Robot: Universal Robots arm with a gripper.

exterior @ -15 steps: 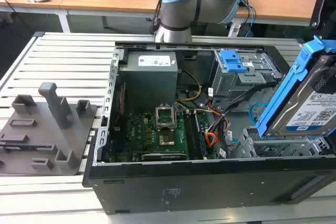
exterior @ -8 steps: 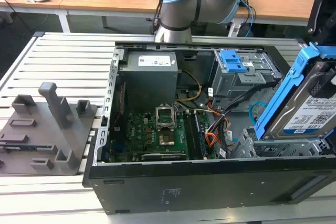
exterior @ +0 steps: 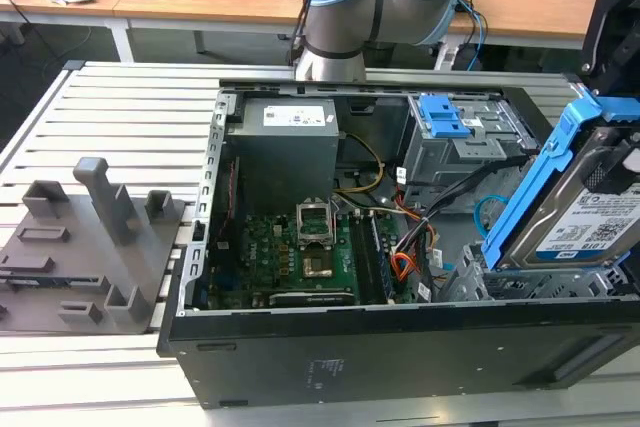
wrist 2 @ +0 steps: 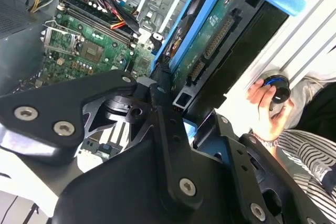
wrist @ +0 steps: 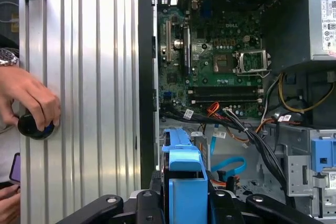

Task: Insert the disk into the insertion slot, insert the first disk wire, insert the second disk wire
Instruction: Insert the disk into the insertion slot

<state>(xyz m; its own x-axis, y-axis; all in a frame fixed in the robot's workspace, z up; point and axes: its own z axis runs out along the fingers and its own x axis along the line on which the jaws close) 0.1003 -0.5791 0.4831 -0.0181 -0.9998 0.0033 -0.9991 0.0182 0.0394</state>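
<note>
Green motherboard (exterior: 262, 247) beside grey power supply (exterior: 285, 152) — orange cables (exterior: 401, 266) nearby.

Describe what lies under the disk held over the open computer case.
Under the tilted disk, held by the gripper, sits the grey perforated insertion slot; its far part is hidden by the disk.

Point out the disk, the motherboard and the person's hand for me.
disk (exterior: 585, 212): exterior view, on its labelled face.
motherboard (wrist: 199, 80): first wrist view, on the green board's middle.
hand (wrist: 27, 97): first wrist view, on its back.

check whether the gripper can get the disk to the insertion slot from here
Likely yes: the gripper holds the disk tilted above the insertion slot, nothing between them, though wires lie close.
</note>
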